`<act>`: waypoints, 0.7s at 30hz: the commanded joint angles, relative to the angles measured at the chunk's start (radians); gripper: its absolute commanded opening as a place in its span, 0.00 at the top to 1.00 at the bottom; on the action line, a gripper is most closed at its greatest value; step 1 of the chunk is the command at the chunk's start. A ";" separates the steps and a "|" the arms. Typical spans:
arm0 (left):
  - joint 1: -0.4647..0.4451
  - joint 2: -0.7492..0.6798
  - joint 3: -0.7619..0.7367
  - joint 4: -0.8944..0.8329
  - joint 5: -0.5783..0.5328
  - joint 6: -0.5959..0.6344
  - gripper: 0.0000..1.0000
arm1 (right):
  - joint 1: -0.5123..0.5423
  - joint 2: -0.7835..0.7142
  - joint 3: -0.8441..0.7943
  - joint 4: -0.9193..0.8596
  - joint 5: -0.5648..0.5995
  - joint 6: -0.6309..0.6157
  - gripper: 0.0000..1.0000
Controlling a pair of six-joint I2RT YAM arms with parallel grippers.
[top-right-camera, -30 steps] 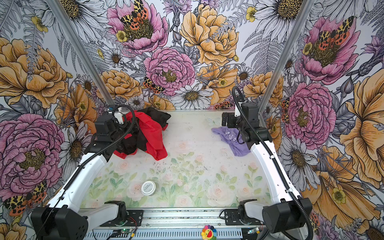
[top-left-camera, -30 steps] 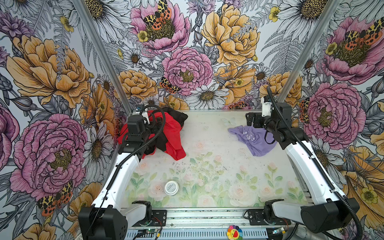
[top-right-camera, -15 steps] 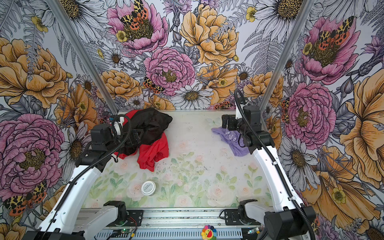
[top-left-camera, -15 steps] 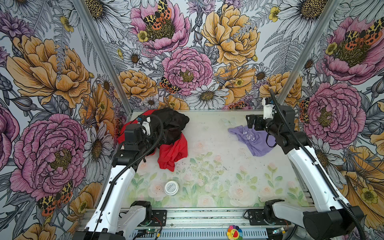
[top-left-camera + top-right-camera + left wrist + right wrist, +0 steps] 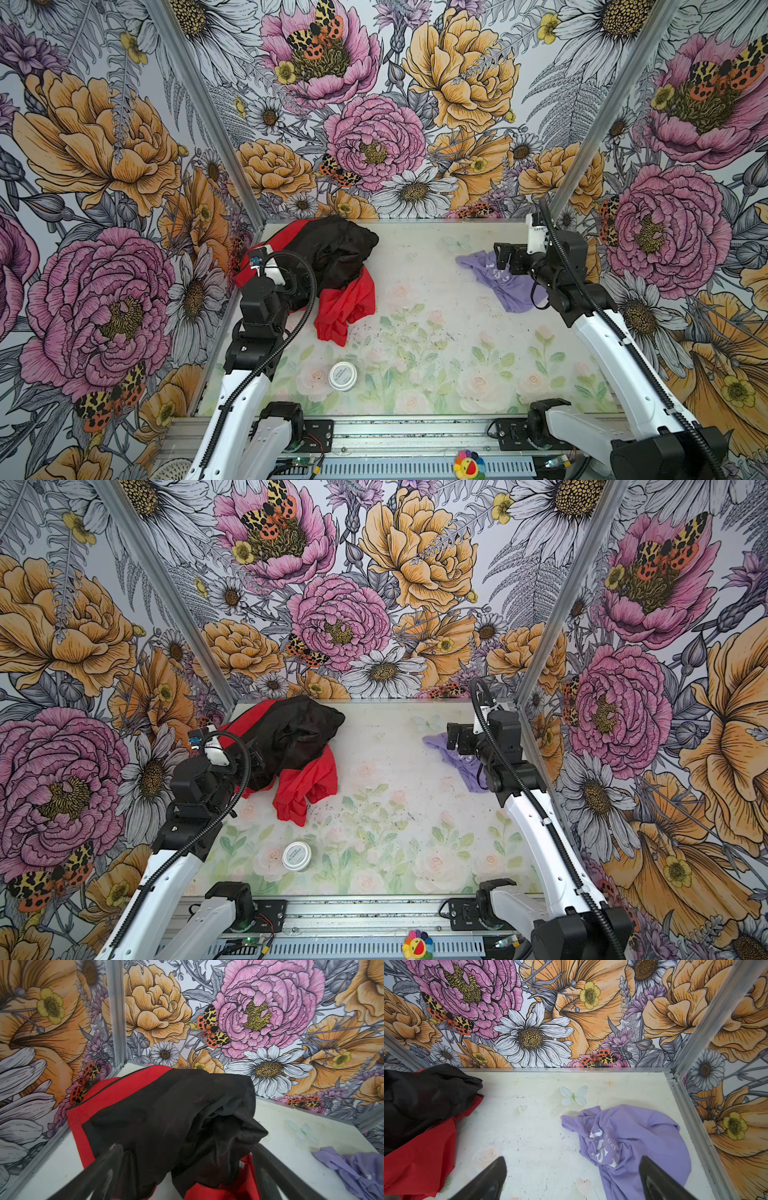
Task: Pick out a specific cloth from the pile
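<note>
The lavender cloth lies crumpled by itself at the back right of the table, and is also in the right wrist view. The pile sits at the back left, a black cloth draped over a red cloth. My left gripper is open at the pile's near side, its fingers either side of black fabric without pinching it. My right gripper is open well above the table at the lavender cloth's edge. One of its fingers is over the cloth and the other is over bare table.
A small round white lid lies near the front left of the table. Floral walls close in the back and both sides, with metal corner posts. A metal rail with the arm bases runs along the front edge.
My left arm has drawn back toward the front. The pile has settled, with the black cloth now spread over the red. My right gripper has barely shifted above the lavender cloth.
</note>
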 commanded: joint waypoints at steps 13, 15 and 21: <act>-0.108 0.129 -0.410 0.682 -0.357 0.098 0.01 | -0.053 -0.021 -0.472 0.593 0.116 -0.006 0.01; -0.106 0.178 -0.440 0.765 -0.367 0.129 0.01 | -0.059 0.014 -0.498 0.639 0.137 -0.031 0.00; -0.089 0.437 -0.502 1.100 -0.324 0.213 0.01 | -0.076 0.155 -0.601 0.905 0.139 -0.093 0.01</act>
